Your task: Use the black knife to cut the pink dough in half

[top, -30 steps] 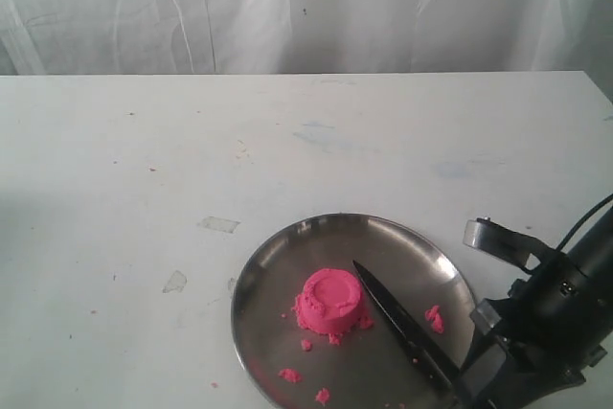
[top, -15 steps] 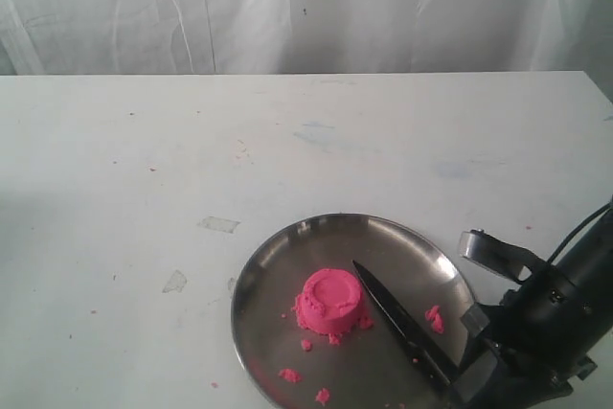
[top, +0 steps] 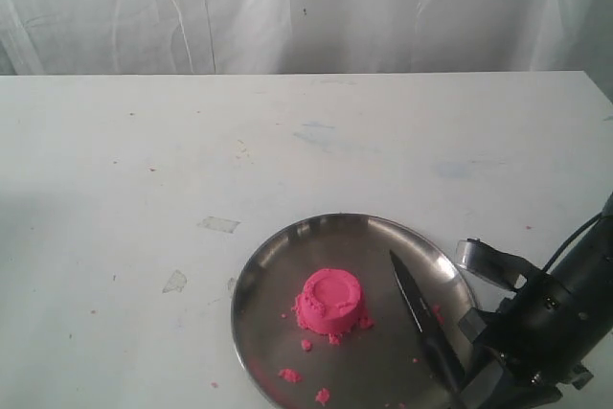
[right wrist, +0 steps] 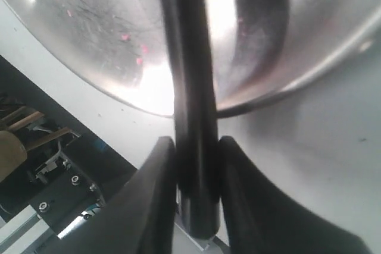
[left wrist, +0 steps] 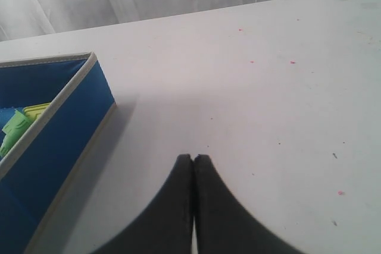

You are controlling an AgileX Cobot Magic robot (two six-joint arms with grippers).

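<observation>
Our right gripper (right wrist: pixel 195 153) pinches the knife (top: pixel 421 318) handle at the plate (top: pixel 316 227) edge; the dough (top: pixel 331 300) sits whole mid-plate. We should hold firm, lift, centre the blade over the mound, press straight down

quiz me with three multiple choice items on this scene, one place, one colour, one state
1. The pink dough sits on: A a steel plate, B a wooden board, C a cup.
2. The box near the left gripper is: A red, B blue, C black.
3. The dough is: A halved, B flattened, C one whole mound.
1 A, it rests inside the rim; 2 B, blue walls show; 3 C, no cut shows and the black knife is apart from it.
</observation>
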